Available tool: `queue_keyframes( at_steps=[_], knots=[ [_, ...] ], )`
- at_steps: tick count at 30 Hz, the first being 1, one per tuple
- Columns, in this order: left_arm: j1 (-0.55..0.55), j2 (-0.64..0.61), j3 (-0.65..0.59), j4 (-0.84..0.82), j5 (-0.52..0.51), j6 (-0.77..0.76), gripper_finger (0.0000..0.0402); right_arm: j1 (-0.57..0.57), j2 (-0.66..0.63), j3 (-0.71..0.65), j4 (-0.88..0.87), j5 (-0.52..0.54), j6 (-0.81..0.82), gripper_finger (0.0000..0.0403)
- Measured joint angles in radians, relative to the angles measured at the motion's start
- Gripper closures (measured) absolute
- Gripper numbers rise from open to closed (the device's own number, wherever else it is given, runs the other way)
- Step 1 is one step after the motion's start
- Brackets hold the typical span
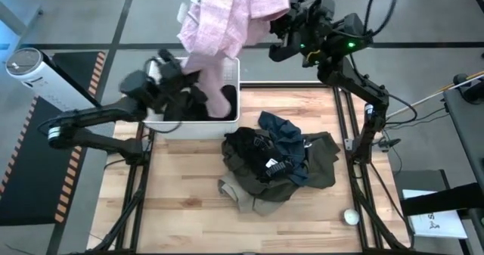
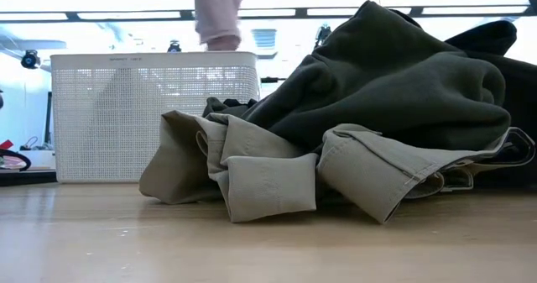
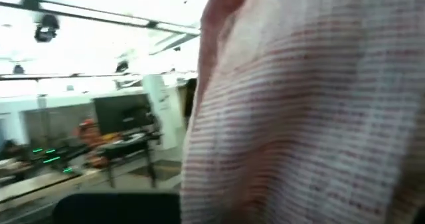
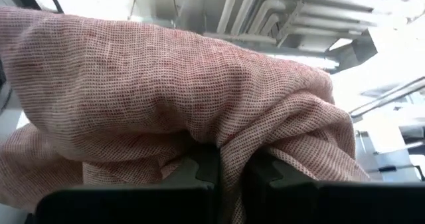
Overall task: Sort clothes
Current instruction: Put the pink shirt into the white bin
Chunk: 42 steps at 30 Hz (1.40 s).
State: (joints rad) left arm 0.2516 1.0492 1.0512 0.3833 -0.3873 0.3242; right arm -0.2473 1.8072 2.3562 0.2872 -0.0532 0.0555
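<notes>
A pale pink garment [image 1: 227,20] hangs high over the table's far edge from my right gripper [image 1: 281,17], which is shut on it. It fills the right wrist view [image 4: 166,91] and shows close up in the left wrist view [image 3: 305,117]. Its lower end [image 1: 218,88] hangs down into the white basket [image 1: 231,122], and shows above the basket in the low view [image 2: 220,14]. Dark clothes [image 1: 185,104] lie in the basket. My left gripper [image 1: 181,75] is over the basket's left part, beside the hanging garment. A pile of black, navy, olive and beige clothes [image 1: 276,164] lies on the table. My right gripper pinches a bunched fold of the pink garment [image 4: 229,161] between its two fingers [image 4: 199,174], at the garment's upper part. Several layers swell out over the fingers. The garment is lifted clear of the table and hangs slack below the gripper, with its lower end in the basket.
The basket stands at the table's far left edge. The pile takes up the table's middle, with a beige trouser leg [image 2: 268,182] nearest the low camera. A small white ball [image 1: 350,216] lies near the front right corner. Bare wood shows at the front left.
</notes>
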Motion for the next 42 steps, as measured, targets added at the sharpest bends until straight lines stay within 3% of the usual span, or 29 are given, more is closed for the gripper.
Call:
queue_keyframes(
  at_steps=[13,20,30,33,38,42],
  knots=[
    [0.002,-0.234,-0.008,-0.517,-0.196,-0.036,0.0401,-0.142,0.072,0.000,-0.440,0.029,0.114,0.0394],
    [0.029,-0.296,-0.098,-0.613,-0.207,-0.095,0.0401,-0.213,0.182,0.000,-0.555,0.022,0.212,0.0394],
    [0.178,-0.323,-0.279,-0.639,-0.203,-0.180,0.0402,-0.216,0.344,0.000,-0.688,-0.075,0.236,0.0394],
    [0.216,-0.323,-0.327,-0.643,-0.140,-0.198,0.0402,-0.218,0.375,0.000,-0.738,-0.098,0.236,0.0392],
    [0.237,-0.323,-0.353,-0.647,-0.036,-0.248,0.0395,-0.222,0.383,0.000,-0.786,-0.112,0.199,0.0323],
    [0.237,-0.322,-0.320,-0.673,0.034,-0.240,0.0361,-0.222,0.361,0.000,-0.814,-0.128,0.176,0.0249]
  ],
)
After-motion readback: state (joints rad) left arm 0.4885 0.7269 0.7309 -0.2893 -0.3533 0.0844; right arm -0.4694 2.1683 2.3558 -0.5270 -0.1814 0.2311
